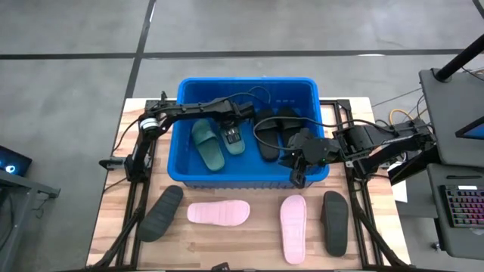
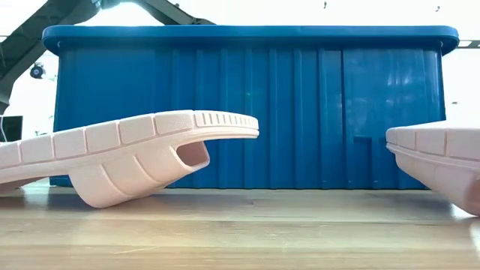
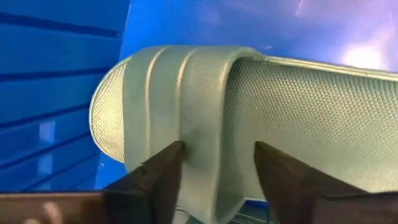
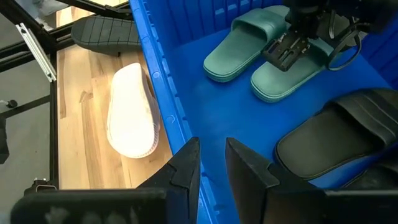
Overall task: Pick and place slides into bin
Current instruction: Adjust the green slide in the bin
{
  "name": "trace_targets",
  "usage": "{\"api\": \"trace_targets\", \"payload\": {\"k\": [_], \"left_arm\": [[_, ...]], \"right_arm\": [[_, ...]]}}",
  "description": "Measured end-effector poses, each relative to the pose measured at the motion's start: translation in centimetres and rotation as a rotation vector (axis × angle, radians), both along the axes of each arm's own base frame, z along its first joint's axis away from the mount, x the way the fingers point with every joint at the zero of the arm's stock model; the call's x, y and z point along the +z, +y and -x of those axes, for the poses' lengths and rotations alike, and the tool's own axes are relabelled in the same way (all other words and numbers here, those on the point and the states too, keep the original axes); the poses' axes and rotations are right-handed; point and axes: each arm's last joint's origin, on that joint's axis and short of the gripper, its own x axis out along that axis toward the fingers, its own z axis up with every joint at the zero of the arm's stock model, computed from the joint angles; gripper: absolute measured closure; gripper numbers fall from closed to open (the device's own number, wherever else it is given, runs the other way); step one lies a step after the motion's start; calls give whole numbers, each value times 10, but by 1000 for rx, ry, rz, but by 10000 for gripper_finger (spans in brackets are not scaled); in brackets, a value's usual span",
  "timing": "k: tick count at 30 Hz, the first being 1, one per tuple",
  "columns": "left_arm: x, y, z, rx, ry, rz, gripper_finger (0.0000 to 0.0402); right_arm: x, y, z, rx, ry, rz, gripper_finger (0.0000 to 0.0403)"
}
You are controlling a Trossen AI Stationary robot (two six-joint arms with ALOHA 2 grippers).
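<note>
The blue bin (image 1: pixel 246 81) stands mid-table and fills the low view (image 2: pixel 247 105). Inside lie one dark green slide (image 1: pixel 208 147), a second green slide (image 4: pixel 292 78) and two black slides (image 1: pixel 266 140). My left gripper (image 3: pixel 217 149) reaches into the bin and is closing on the second green slide; it also shows in the right wrist view (image 4: pixel 285 53). My right gripper (image 4: pixel 212 146) is slightly open and empty above the bin's near wall (image 4: pixel 161 81), toward its right corner. Two pale pink slides (image 1: pixel 219 213) (image 1: pixel 293 227) and two charcoal slides (image 1: pixel 160 213) (image 1: pixel 335 221) lie on the table. My left gripper is closing on the green slide's wide ribbed strap (image 3: pixel 205 124), coming from above. One finger (image 3: pixel 168 165) is on the strap's outer face, the other (image 3: pixel 273 168) at the strap's open edge over the footbed. The slide lies about level beside the other green slide; whether it rests on the bin floor I cannot tell.
The table's near strip in front of the bin holds the four loose slides, the pink ones close to the low camera (image 2: pixel 127 154) (image 2: pixel 439 161). Arm frames run along both sides of the bin. A desk with a keyboard (image 1: pixel 461 204) stands off the right edge.
</note>
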Motion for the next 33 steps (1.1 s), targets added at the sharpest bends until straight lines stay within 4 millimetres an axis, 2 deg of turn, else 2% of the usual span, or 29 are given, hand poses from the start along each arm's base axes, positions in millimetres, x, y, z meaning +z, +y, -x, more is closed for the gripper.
{"api": "trace_targets", "payload": {"k": [7,9,20,33], "left_arm": [[1,-5,-3,-140,42,-13,369],[2,-5,-4,-168,49,-18,391],[9,-14,-18,-342,21,-68,389],[12,-16,-26,-400,-22,-107,389]], "right_arm": [[0,0,0,0,0,0,335],[0,0,0,0,0,0,335],[0,0,0,0,2,2,335],[0,0,0,1,4,2,335]]}}
